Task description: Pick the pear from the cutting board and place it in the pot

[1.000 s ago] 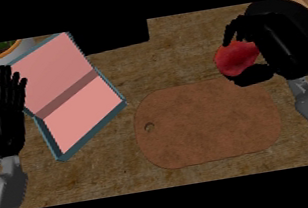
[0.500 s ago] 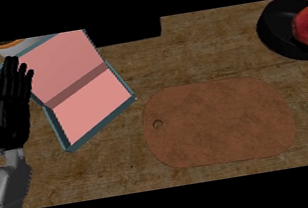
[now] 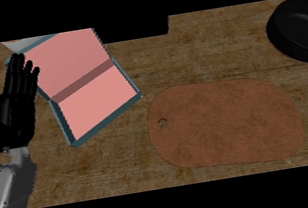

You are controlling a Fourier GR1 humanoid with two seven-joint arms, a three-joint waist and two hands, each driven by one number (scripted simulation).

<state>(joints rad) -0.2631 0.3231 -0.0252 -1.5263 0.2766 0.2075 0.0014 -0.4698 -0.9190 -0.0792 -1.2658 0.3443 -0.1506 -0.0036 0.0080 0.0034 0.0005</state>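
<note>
Pear: not visible in the head view. Cutting board [image 3: 224, 123] lies bare at centre-right of the counter [image 3: 201, 48]. Black pot [image 3: 304, 30] at the right edge, well apart from the board. Left hand [image 3: 14, 105] rests at the left, fingers straight, touching nothing, beside a pink-and-teal tray [image 3: 86, 84]

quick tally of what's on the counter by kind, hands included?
Cutting board: 1, brown, nothing on it
Pot: 1, black, at the right edge; inside not visible
Pink book-like item with a teal rim: 1, lying open
Hand: 1, the left hand, open, resting at the left edge
Pear: 0 visible
Total: 6, with the white planter and the black object at the top edge
</note>
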